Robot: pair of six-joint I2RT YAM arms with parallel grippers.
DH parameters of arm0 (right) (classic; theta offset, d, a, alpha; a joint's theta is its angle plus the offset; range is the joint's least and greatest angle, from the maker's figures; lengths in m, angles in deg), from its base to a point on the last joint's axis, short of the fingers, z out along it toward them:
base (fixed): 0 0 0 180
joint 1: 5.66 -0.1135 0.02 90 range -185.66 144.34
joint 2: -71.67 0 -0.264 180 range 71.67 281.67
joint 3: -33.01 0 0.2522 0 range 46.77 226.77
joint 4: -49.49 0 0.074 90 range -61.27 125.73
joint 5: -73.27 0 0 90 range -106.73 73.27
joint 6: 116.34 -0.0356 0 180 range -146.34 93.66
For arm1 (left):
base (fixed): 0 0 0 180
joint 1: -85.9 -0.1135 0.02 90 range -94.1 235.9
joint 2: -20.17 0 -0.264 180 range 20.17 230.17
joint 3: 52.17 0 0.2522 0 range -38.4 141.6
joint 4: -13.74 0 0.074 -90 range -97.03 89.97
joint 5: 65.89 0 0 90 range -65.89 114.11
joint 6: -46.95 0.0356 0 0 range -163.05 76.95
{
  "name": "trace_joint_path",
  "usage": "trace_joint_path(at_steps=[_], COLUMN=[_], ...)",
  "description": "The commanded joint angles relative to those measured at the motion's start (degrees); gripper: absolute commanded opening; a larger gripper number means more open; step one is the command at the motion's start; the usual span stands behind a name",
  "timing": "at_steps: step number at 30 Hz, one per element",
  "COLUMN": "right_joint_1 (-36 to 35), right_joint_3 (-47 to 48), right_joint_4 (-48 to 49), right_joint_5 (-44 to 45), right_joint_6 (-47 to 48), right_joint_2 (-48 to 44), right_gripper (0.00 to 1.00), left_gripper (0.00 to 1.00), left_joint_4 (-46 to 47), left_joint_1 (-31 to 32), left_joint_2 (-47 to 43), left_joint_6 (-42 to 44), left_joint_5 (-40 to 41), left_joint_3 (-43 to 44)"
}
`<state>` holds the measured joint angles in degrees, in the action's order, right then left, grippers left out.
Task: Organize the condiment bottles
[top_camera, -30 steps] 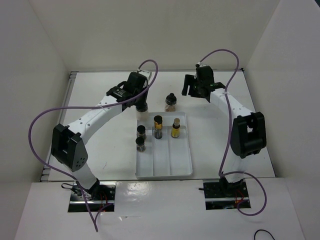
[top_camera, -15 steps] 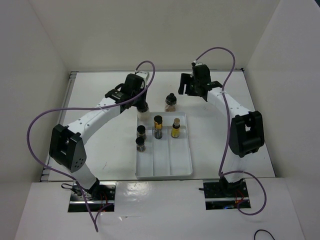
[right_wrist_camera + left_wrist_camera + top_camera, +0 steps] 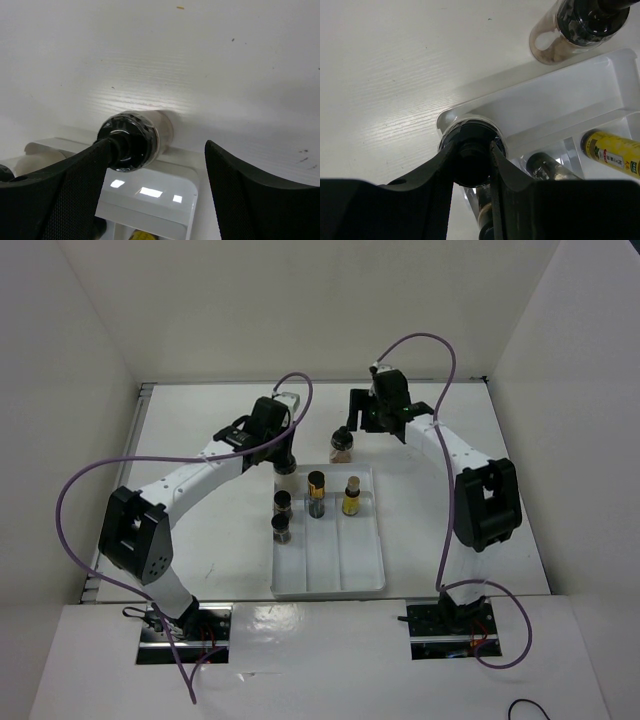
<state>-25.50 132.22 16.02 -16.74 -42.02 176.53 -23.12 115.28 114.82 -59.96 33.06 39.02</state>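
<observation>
White tray: dark jars, yellow bottles inside.

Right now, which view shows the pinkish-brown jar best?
Right wrist: the jar sits large at mid-frame, black cap and clear wall showing, framed by the open right gripper. Top external shows it whole but small, behind the tray. Left wrist crops it at the top edge, though its contents show.

Bright, even overhead light; shadows soft. Glare patches on bench and tray floor. Left hand dark, out of focus close-up.
</observation>
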Motion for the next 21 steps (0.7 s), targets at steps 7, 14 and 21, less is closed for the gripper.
trace_joint_path(at_steps=[7,14,21], right_joint_1=[-3.5,-4.7,-5.2], right_joint_3=[6.5,7.5,7.5], right_joint_4=[2.1,1.5,0.5], right_joint_5=[1.2,2.3,2.9], right_joint_6=[3.8,4.3,4.9], right_joint_2=[3.6,4.8,4.8], right_gripper=[0.81,0.78,0.74], left_gripper=[0.13,0.54,0.95], left_joint_4=[6.0,5.5,4.0], left_joint_1=[0.1,0.1,0.1], left_joint_2=[0.5,2.1,2.1], left_joint_6=[-0.1,-0.1,0.4], left_joint_5=[1.1,-0.7,-1.2], left_joint_3=[-0.4,-0.4,2.5])
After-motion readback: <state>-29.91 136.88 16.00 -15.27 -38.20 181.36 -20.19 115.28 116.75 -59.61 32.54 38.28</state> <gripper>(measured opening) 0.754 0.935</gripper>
